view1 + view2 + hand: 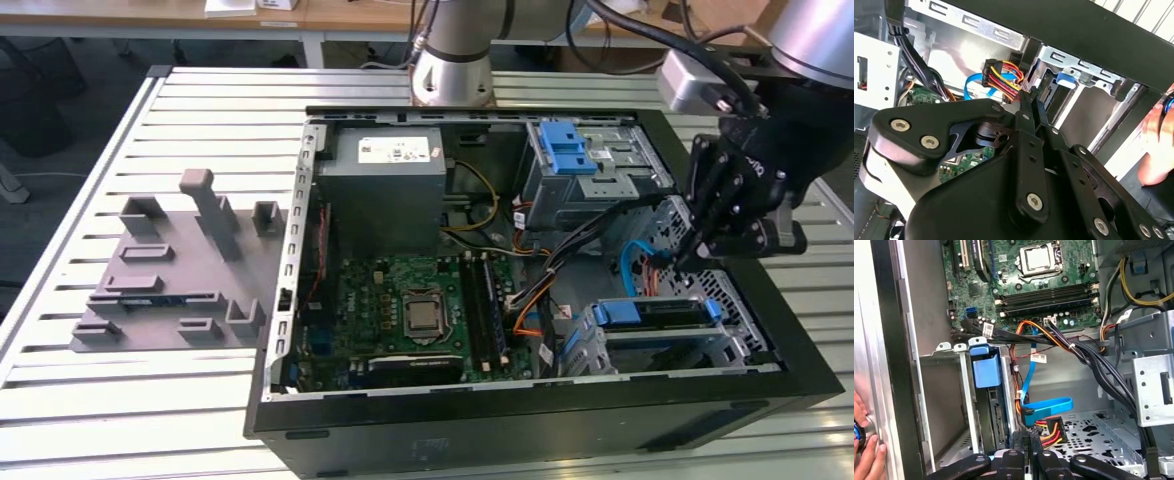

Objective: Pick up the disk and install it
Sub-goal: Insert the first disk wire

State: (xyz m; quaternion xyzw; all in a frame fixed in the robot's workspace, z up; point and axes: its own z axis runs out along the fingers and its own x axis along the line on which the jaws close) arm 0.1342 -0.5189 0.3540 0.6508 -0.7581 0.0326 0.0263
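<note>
The disk, in its blue carrier, sits slotted in the lower drive cage at the case's front corner on the exterior view's right. Its blue carrier tab shows in the first wrist view, and a blue edge of the carrier shows in the second wrist view. My gripper hangs just above and behind the disk, fingers shut together with nothing between them. In both wrist views the gripper tips stand at the plug with red, yellow and black wires, beside a blue flat cable.
The open computer case lies on a slatted table. Inside are a grey power supply box, a silver cage with a blue latch and the motherboard. A grey fixture plate lies at the exterior view's left. A person's hand rests outside the case wall.
</note>
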